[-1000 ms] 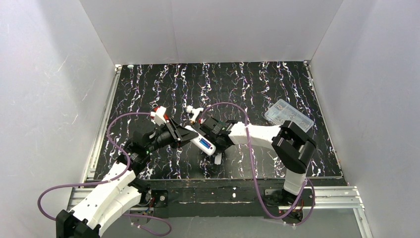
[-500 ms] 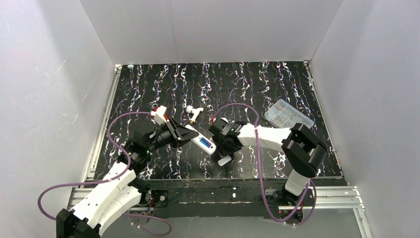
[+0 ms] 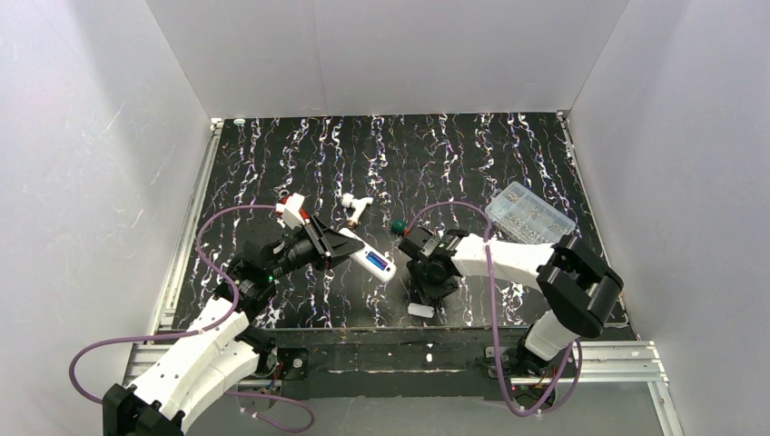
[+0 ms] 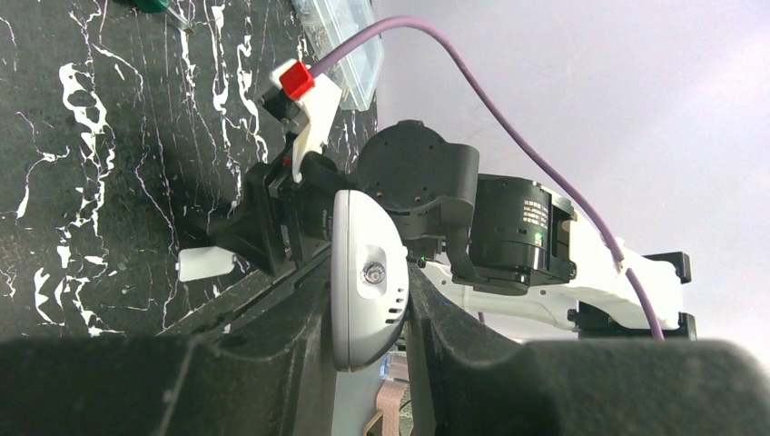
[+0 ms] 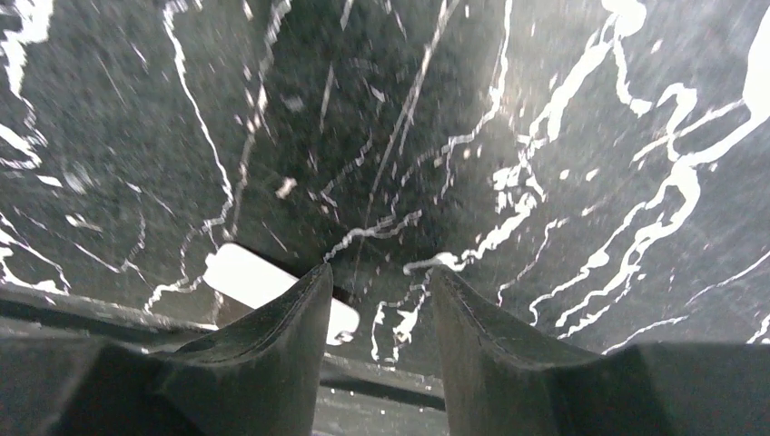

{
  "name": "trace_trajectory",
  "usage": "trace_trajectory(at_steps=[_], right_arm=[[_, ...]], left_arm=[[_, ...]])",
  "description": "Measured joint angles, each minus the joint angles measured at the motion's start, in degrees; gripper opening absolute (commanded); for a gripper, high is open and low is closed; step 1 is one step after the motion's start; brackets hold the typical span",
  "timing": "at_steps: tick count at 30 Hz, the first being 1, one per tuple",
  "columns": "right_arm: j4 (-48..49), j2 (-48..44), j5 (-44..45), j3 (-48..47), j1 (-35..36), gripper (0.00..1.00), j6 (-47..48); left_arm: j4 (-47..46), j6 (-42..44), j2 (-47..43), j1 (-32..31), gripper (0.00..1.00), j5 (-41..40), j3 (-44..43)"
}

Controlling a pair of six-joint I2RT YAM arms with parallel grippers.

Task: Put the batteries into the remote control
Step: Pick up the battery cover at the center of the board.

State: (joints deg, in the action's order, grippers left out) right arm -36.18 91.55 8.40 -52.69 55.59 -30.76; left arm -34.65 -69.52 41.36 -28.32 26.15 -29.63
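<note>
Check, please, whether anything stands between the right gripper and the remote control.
Nothing visible does. The remote control, clamped in the left gripper, is left of the right gripper; the small white piece lies at that gripper's near side, not between them.

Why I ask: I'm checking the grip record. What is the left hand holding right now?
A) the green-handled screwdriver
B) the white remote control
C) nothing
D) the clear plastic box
B: in the left wrist view the left hand is shut on the white remote control, which sits clamped between its two dark fingers.
</note>
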Motion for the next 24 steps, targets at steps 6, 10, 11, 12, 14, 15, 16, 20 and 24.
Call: trace_trajectory(at_steps=[6,10,11,12,14,15,16,20,24], right_arm=[[-2.6,-2.6,-2.6,2.4,0.0,0.57,-1.3],[-3.5,-3.8,-2.2,2.6,0.0,0.58,-1.9],[-3.5,-4.7,-1.9,2.6,0.0,0.58,-1.8],[-3.4,-5.8,-1.7,2.5,0.0,0.58,-1.6],[-2.9,-8.4,-1.4,2.5,0.0,0.59,-0.3],[-2.5,-9.8,-1.5,2.5,0.0,0.59,0.5],[-2.1,-11.1,-1.8,2.5,0.0,0.6,1.5],[0.2,-13.3,-5.1,2.5,0.7,0.61,4.7],[1.8,-12.3,-7.8,2.6,3.9,0.62,6.3]], left_arm=[[-0.3,-0.2,0.0,0.0,0.0,0.0,0.0],[-0.5,-0.2,0.0,0.0,0.0,0.0,0.0],[-0.5,-0.2,-0.1,0.0,0.0,0.0,0.0],[-0.4,-0.2,-0.2,0.0,0.0,0.0,0.0],[-0.3,-0.2,-0.5,0.0,0.0,0.0,0.0],[-0.1,-0.1,-0.8,0.0,0.0,0.0,0.0],[0.0,-0.1,-1.0,0.0,0.0,0.0,0.0],[0.3,-0.1,-1.6,0.0,0.0,0.0,0.0],[0.2,-0.2,-1.6,0.0,0.0,-0.1,0.0]])
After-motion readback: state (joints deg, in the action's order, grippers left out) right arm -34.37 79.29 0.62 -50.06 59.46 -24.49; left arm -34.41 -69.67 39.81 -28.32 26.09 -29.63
